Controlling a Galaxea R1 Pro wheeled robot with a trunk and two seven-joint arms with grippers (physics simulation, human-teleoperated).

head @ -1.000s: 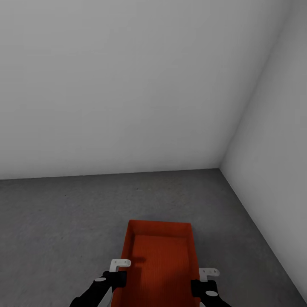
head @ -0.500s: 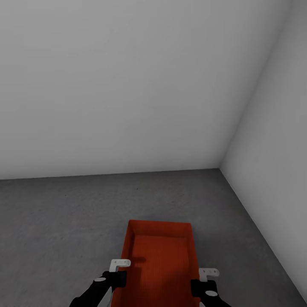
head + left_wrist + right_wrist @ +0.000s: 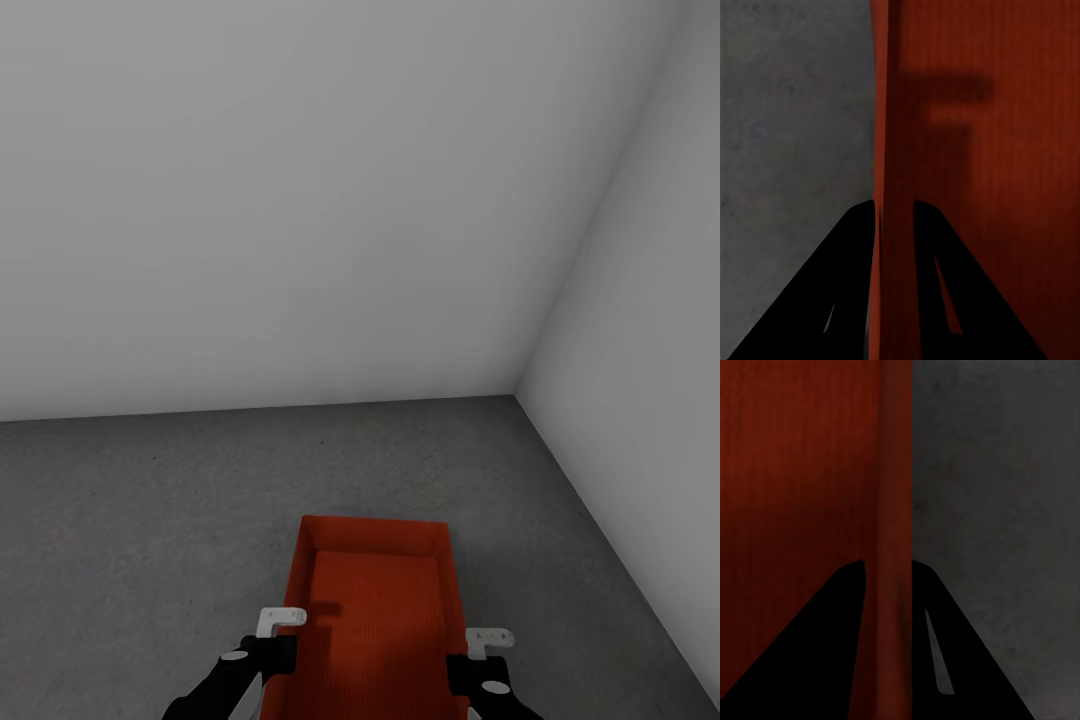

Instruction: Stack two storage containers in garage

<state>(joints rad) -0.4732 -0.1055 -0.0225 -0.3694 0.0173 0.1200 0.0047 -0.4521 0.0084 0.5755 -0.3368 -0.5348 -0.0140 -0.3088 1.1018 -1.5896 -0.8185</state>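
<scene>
Both jaws clamp thin bin walls: left gripper (image 3: 894,217) has one black finger on each side of the left long wall of the storage container (image 3: 378,610), wall pinched between them. Right gripper (image 3: 885,577) same on the right long wall, one finger inside, one outside. Fingertips themselves hard to separate from the wall in both wrist views, everything dark there, so actual contact is likely but not crisp.

Head view: one orange-red open-top container at bottom centre, long axis running away from the robot, near end cut off by the frame edge. Left gripper's (image 3: 268,640) black body with a white bracket sits at the left rim, right gripper's (image 3: 478,655) at the right rim; the arms are cropped at the bottom, and the fingers are hidden below the brackets. Cannot tell if the container rests on the floor (image 3: 150,520) or hangs just above it; underside not visible. Interior looks ribbed, with a shadow of the left bracket on the base.

Floor is dark grey and speckled. Plain white-grey back wall (image 3: 300,200) meets side wall (image 3: 650,350) in a corner to the right, beyond the container. Container sits well apart from both walls.
</scene>
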